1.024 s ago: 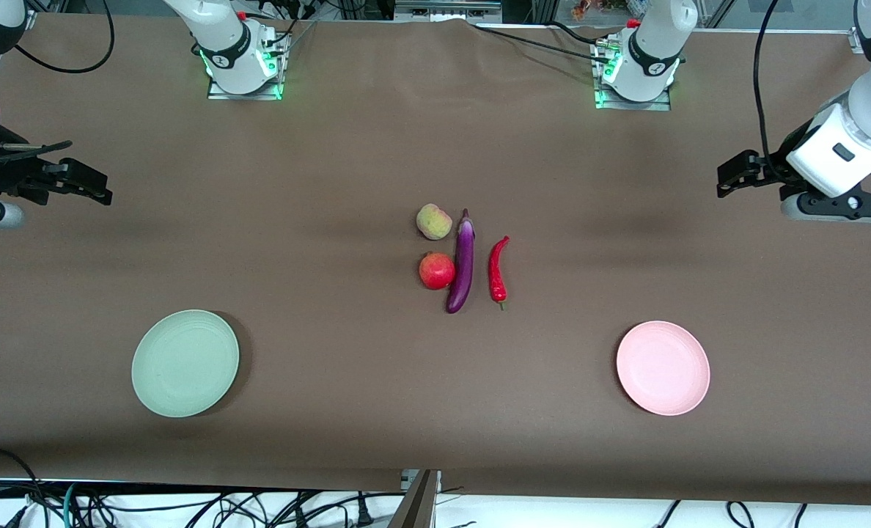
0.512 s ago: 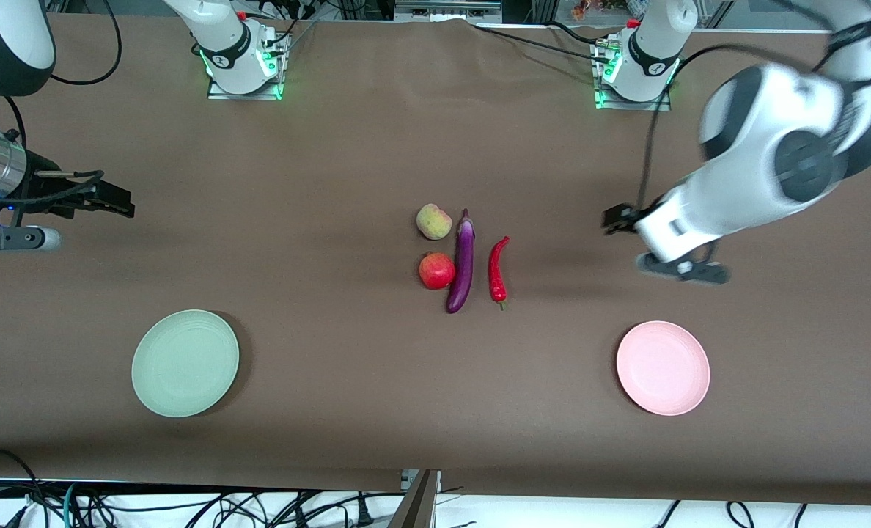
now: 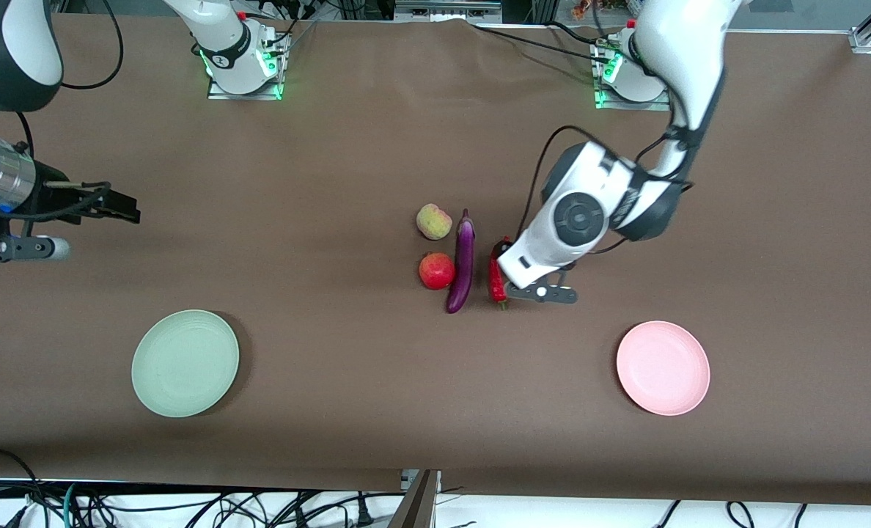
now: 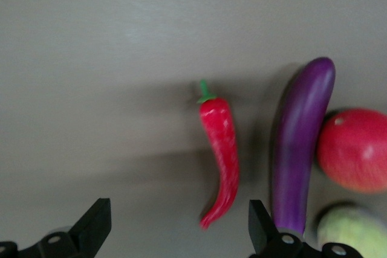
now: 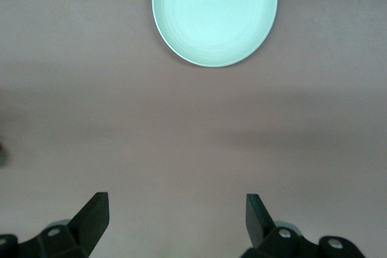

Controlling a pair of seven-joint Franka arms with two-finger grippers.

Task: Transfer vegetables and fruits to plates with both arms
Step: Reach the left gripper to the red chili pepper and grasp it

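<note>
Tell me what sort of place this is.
Most likely a robotics lab bench set up for manipulation trials: two bolted-down arms, left gripper over a chili pepper, right gripper waiting at the table's end, a brown table cover, and loose cables along the edge.
</note>
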